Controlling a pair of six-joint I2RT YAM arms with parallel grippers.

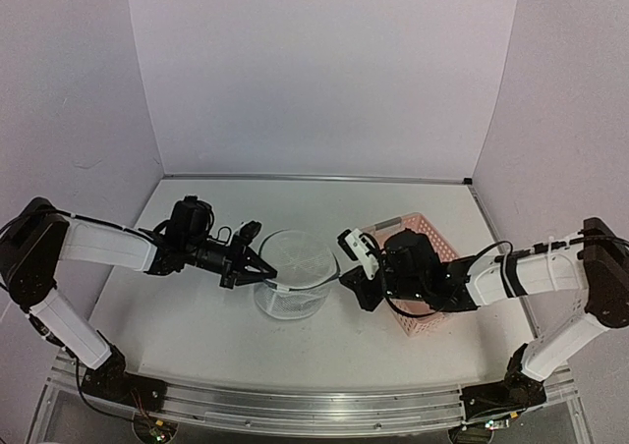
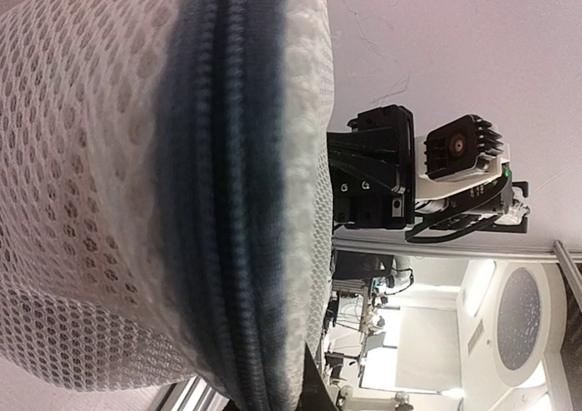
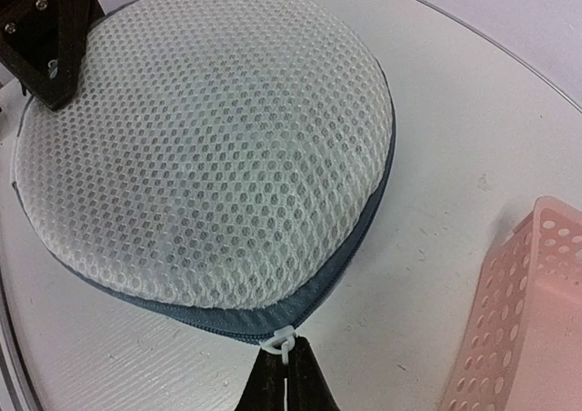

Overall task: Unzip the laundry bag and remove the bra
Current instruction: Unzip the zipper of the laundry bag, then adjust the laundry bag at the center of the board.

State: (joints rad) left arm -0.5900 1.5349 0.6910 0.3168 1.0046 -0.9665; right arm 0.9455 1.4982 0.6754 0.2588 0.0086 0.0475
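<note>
The laundry bag (image 1: 295, 285) stands mid-table, a white mesh pouch with a dark zipper rim (image 3: 359, 238). My left gripper (image 1: 257, 267) is shut on the bag's left rim. In the left wrist view the mesh and zipper band (image 2: 227, 202) fill the left side, and one dark finger (image 2: 314, 395) shows at the bottom. My right gripper (image 3: 285, 384) is shut on the white zipper pull (image 3: 284, 343) at the bag's near edge, on the bag's right side (image 1: 346, 279) in the top view. The bra is hidden; only a dim grey shade shows through the mesh.
A pink perforated basket (image 1: 418, 220) sits just right of the bag, under my right arm, and its corner (image 3: 527, 320) lies close to the zipper pull. White walls close off the table at the back and both sides.
</note>
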